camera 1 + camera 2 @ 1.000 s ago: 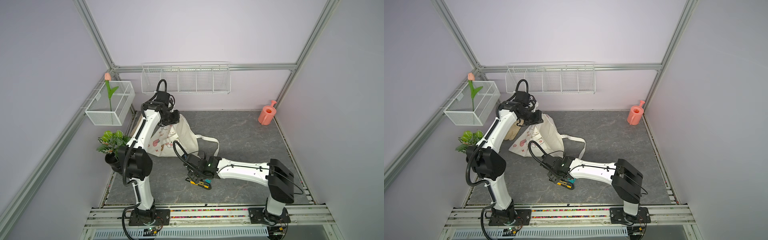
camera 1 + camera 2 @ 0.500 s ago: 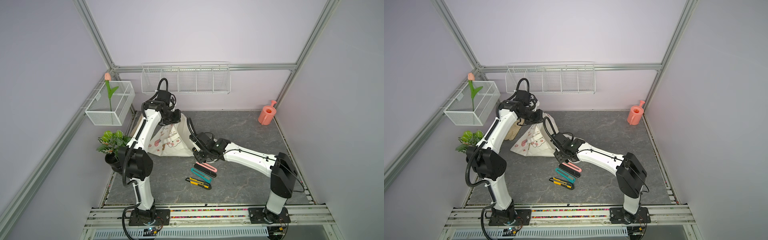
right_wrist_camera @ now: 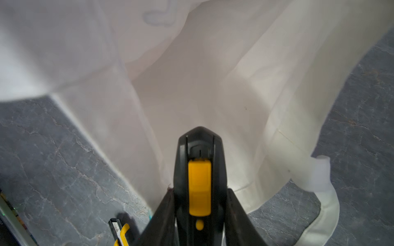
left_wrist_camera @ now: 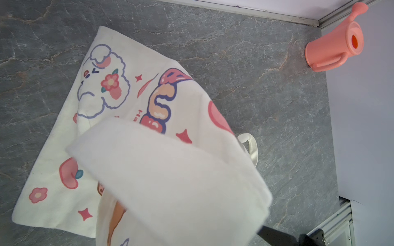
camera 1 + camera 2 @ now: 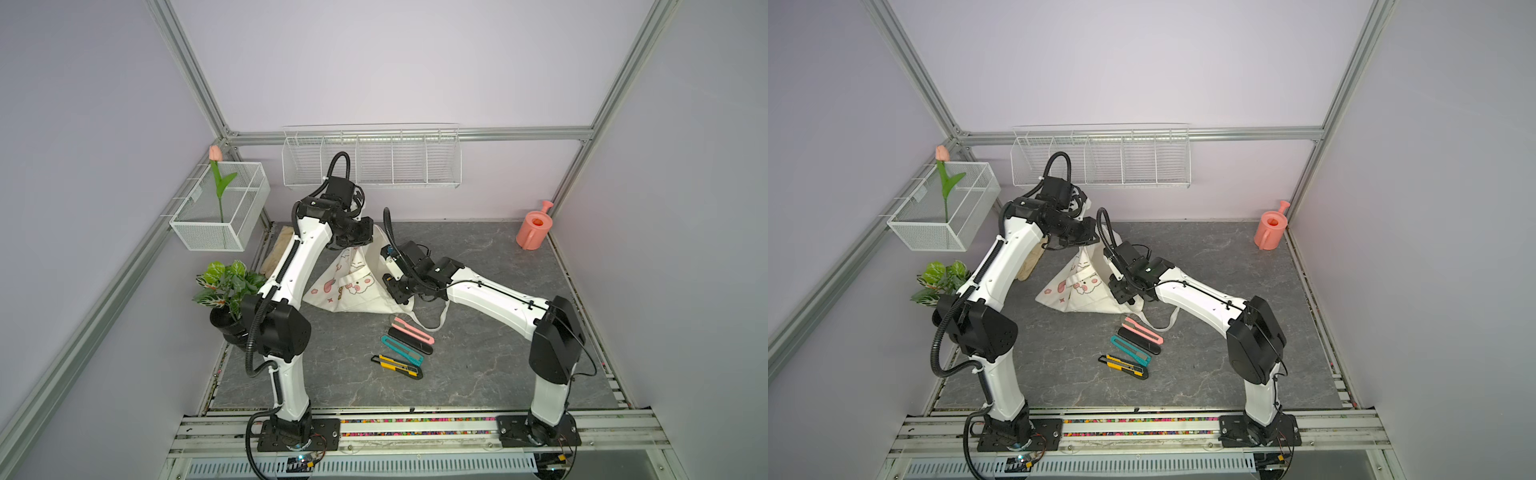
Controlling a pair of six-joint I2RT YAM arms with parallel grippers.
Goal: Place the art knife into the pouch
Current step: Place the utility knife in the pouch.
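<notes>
Right wrist, part-open fingers [image 3: 239,220] gripping art knife [image 3: 199,183], pouch [image 3: 213,85] beyond

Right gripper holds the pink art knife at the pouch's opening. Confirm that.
Wrong colour. The right gripper holds a black-and-yellow art knife at the opening of the pouch, as the right wrist view shows. The pink knife lies on the table in both top views.

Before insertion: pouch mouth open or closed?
Open. The left gripper, jaws shut, holds the pouch up by its top edge, tenting it; the right wrist view looks past the art knife into its plain inside.
</notes>
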